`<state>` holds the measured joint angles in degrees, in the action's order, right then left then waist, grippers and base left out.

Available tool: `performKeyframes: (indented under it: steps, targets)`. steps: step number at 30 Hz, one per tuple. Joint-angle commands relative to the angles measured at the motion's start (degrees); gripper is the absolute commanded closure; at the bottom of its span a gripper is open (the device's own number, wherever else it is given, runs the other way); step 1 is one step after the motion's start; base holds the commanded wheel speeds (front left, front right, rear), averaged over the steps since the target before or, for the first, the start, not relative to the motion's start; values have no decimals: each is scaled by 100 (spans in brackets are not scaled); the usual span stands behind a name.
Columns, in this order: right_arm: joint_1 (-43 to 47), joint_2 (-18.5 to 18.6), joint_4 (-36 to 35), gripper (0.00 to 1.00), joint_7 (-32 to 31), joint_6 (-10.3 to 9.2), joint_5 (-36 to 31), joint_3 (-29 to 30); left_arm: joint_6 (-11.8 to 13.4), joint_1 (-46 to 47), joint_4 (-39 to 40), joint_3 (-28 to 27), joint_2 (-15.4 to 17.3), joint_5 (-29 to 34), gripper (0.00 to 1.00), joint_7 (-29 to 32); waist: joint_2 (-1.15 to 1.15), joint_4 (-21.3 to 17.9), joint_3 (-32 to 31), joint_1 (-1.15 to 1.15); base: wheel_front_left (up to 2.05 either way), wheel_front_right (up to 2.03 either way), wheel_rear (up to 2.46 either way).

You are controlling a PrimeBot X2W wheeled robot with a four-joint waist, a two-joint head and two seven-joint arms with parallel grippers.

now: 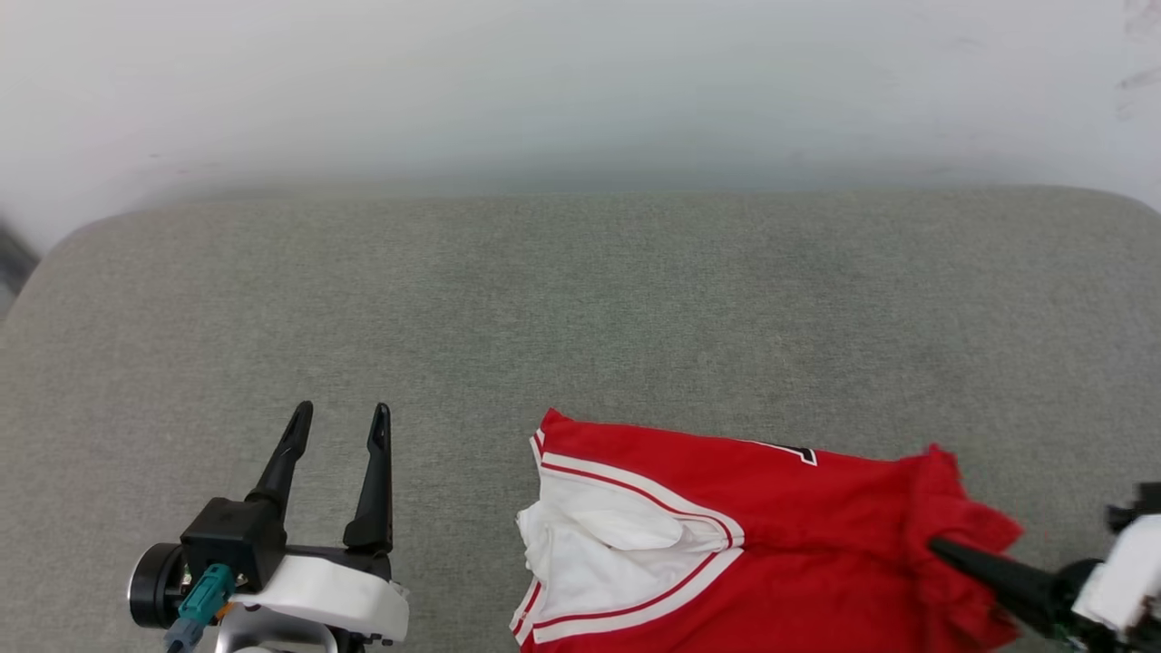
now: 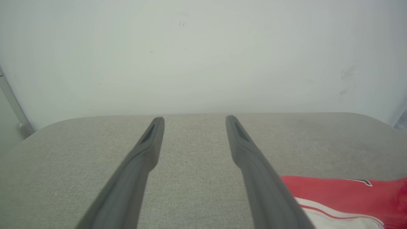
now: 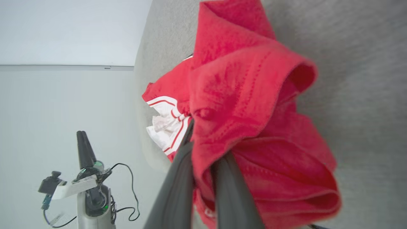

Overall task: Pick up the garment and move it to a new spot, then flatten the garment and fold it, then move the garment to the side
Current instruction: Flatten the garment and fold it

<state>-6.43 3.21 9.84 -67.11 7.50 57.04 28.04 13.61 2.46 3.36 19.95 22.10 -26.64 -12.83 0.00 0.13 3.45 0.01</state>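
The red jersey (image 1: 726, 535) lay crumpled at the near right of the grey upholstered surface (image 1: 580, 317), its long axis running left to right (white sleeve leftward). The right gripper (image 1: 943, 547) pinched its right end, 2 fingers closed on bunched fabric. The left gripper (image 1: 343, 413), spread wide and empty, stood apart to its left.

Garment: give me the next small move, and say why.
Probably move the right gripper a little further, then release the garment onto the grey cushion: it is shut on the bunched red edge, the rest lies slack, and the left gripper hangs open, apart.
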Motion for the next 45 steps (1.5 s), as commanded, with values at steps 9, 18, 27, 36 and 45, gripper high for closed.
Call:
performKeyframes:
  steps: [9,18,27,36,45]
  targets:
    - [-374,-39,837,100,729,-2,1810,-1726,-113,117,-59,180,4,5,0,140,0,395,-137,-1,0,0,0]
    - [-772,-35,1320,100,2065,-2,1993,-3306,-180,277,-143,318,-63,-10,0,196,0,735,-102,-1,0,0,0]
    - [-1073,-34,1640,0,2894,-2,1333,-4118,-171,396,-204,344,-59,2,0,172,0,781,37,-1,0,0,0]
    - [-1333,336,970,0,2851,-2,743,-5133,-191,428,-310,327,-82,-46,0,89,0,633,113,-1,0,0,0]
    - [-1408,1323,-16,0,4098,-2,-964,-5596,-165,432,-426,292,-100,-62,0,0,0,448,112,-1,0,0,0]
